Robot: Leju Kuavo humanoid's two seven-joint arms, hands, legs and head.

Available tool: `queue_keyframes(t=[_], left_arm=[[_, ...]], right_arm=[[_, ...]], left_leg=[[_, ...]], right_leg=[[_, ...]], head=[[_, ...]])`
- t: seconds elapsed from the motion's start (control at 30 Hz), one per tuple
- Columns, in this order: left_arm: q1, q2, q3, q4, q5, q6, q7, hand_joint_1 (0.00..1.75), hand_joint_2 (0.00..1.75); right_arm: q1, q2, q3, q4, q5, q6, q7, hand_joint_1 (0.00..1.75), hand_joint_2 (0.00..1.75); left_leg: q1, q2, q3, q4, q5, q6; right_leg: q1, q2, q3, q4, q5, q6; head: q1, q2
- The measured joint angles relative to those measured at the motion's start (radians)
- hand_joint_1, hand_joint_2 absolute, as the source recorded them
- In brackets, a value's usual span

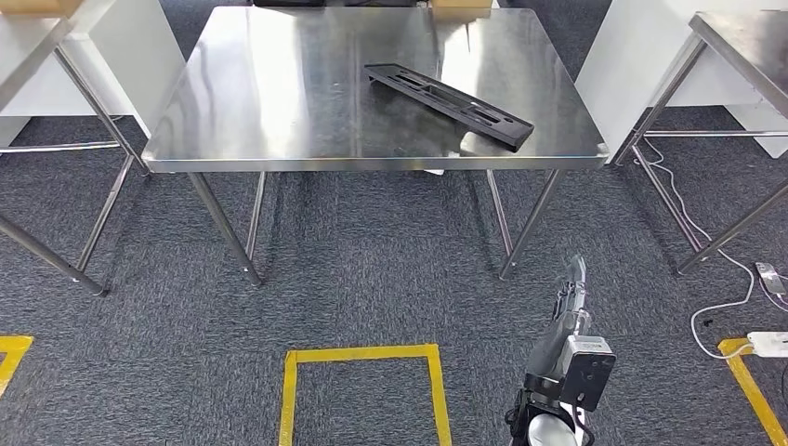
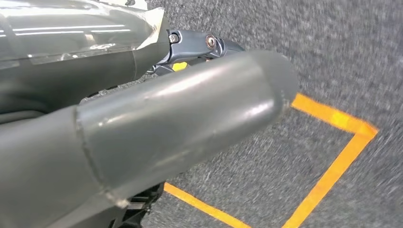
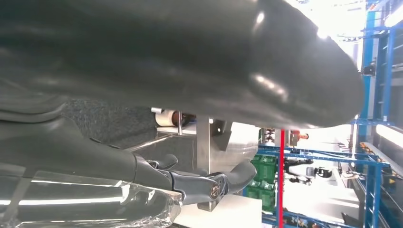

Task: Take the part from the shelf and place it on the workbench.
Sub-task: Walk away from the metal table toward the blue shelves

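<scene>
The part [image 1: 450, 104], a long flat black moulded strip with cut-outs, lies slantwise on the steel workbench [image 1: 279, 102], toward its right front corner. It looks light, stiff and plastic, best taken near its middle. The right hand [image 1: 569, 295] hangs before the workbench holding nothing, fingers extended. The left hand [image 2: 142, 137] shows as thumb and blur; its grip I cannot tell.

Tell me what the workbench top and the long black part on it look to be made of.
Workbench: likely stainless steel, brushed finish; it mirrors the lights in broad glare. Black part: probably moulded plastic, matte, with slotted cut-outs and almost no shine, though painted metal can't be excluded.
</scene>
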Motion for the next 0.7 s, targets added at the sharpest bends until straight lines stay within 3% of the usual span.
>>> queue_keyframes(t=[0.07,0.13,0.17,0.2,0.23,0.3,0.37,0.4,0.43,0.5,0.53,0.57,0.63,0.67,0.7], left_arm=[[-0.001,-0.001,0.000,0.000,0.000,0.002,0.000,0.00,0.00],[-0.002,-0.001,0.000,0.000,0.000,0.005,0.000,0.00,0.00],[-0.002,-0.002,0.000,0.000,-0.001,0.007,0.000,0.00,0.00],[-0.002,-0.002,0.000,0.000,-0.002,0.009,0.000,0.00,0.00],[-0.002,-0.003,0.000,0.000,-0.004,0.011,0.001,0.00,0.00],[-0.004,-0.004,0.000,0.000,-0.008,0.015,0.002,0.00,0.00],[-0.007,-0.005,0.000,0.000,-0.009,0.018,0.005,0.00,0.00],[-0.008,-0.005,0.000,0.000,-0.010,0.018,0.006,0.00,0.00],[-0.009,-0.006,0.000,0.000,-0.010,0.018,0.006,0.00,0.00],[-0.008,-0.006,0.000,0.001,-0.010,0.017,0.007,0.00,0.00],[-0.006,-0.006,0.000,0.002,-0.010,0.017,0.008,0.00,0.00],[-0.004,-0.006,0.000,0.002,-0.011,0.017,0.008,0.00,0.00],[-0.003,-0.006,0.000,0.003,-0.011,0.016,0.008,0.00,0.00],[-0.003,-0.006,0.000,0.003,-0.011,0.016,0.008,0.00,0.00],[-0.004,-0.005,0.000,0.003,-0.011,0.016,0.008,0.00,0.00]], right_arm=[[-0.005,-0.003,0.000,0.004,-0.004,0.006,0.000,0.00,0.00],[-0.012,-0.009,-0.001,0.012,-0.009,0.011,-0.004,0.00,0.00],[-0.015,-0.013,-0.002,0.018,-0.014,0.012,-0.008,0.00,0.00],[-0.016,-0.018,-0.002,0.024,-0.019,0.012,-0.014,0.00,0.00],[-0.017,-0.023,-0.003,0.030,-0.025,0.011,-0.021,0.00,0.00],[-0.019,-0.031,-0.003,0.038,-0.038,0.007,-0.032,0.00,0.00],[-0.026,-0.035,-0.003,0.041,-0.047,0.003,-0.039,0.00,0.00],[-0.029,-0.036,-0.002,0.042,-0.050,0.000,-0.040,0.00,0.00],[-0.031,-0.037,-0.002,0.043,-0.053,-0.003,-0.041,0.00,0.00],[-0.031,-0.040,-0.001,0.047,-0.057,-0.007,-0.040,0.00,0.00],[-0.030,-0.041,0.000,0.049,-0.058,-0.008,-0.039,0.00,0.00],[-0.029,-0.042,0.000,0.051,-0.059,-0.009,-0.038,0.00,0.00],[-0.028,-0.042,0.002,0.053,-0.059,-0.009,-0.038,0.00,0.00],[-0.027,-0.043,0.002,0.055,-0.059,-0.009,-0.038,0.00,0.00],[-0.027,-0.043,0.002,0.057,-0.059,-0.010,-0.038,0.00,0.00]], left_leg=[[-0.003,0.004,-0.022,-0.005,0.023,0.029],[-0.008,0.006,-0.053,-0.005,0.048,0.043],[-0.011,0.007,-0.071,-0.004,0.062,0.046],[-0.014,0.007,-0.088,-0.004,0.076,0.047],[-0.017,0.007,-0.107,-0.004,0.091,0.046],[-0.021,0.006,-0.140,-0.003,0.121,0.043],[-0.025,0.006,-0.160,-0.003,0.148,0.034],[-0.024,0.007,-0.163,-0.007,0.162,0.029],[-0.023,0.008,-0.165,-0.014,0.177,0.022],[-0.019,0.007,-0.170,-0.027,0.190,0.010],[-0.017,0.005,-0.178,-0.017,0.164,0.004],[-0.015,0.003,-0.189,0.013,0.117,0.000],[-0.011,0.003,-0.212,0.131,-0.006,-0.011],[-0.009,0.003,-0.219,0.199,-0.040,-0.017],[-0.006,0.003,-0.218,0.254,-0.046,-0.023]], right_leg=[[-0.003,0.002,-0.030,0.059,-0.059,-0.004],[-0.003,0.004,-0.071,0.188,-0.151,-0.013],[-0.003,0.005,-0.082,0.249,-0.177,-0.011],[-0.002,0.006,-0.080,0.288,-0.182,-0.005],[0.000,0.007,-0.060,0.294,-0.167,0.004],[0.006,0.008,0.031,0.205,-0.127,0.008],[0.017,0.008,0.149,0.042,-0.139,-0.011],[0.022,0.009,0.183,-0.018,-0.153,-0.022],[0.028,0.009,0.196,-0.051,-0.160,-0.031],[0.023,0.008,0.178,-0.060,-0.136,-0.047],[0.018,0.006,0.166,-0.061,-0.121,-0.058],[0.012,0.005,0.153,-0.063,-0.104,-0.066],[0.010,0.003,0.122,-0.062,-0.073,-0.075],[0.009,0.002,0.105,-0.060,-0.058,-0.073],[0.009,0.001,0.087,-0.056,-0.044,-0.070]], head=[[0.005,0.000],[0.012,0.000],[0.013,0.000],[0.013,0.000],[0.014,0.000],[0.013,0.000],[0.012,0.000],[0.011,0.000],[0.010,0.000],[0.010,0.000],[0.009,0.000],[0.006,0.000],[0.002,0.000],[0.001,0.000],[0.001,0.000]])
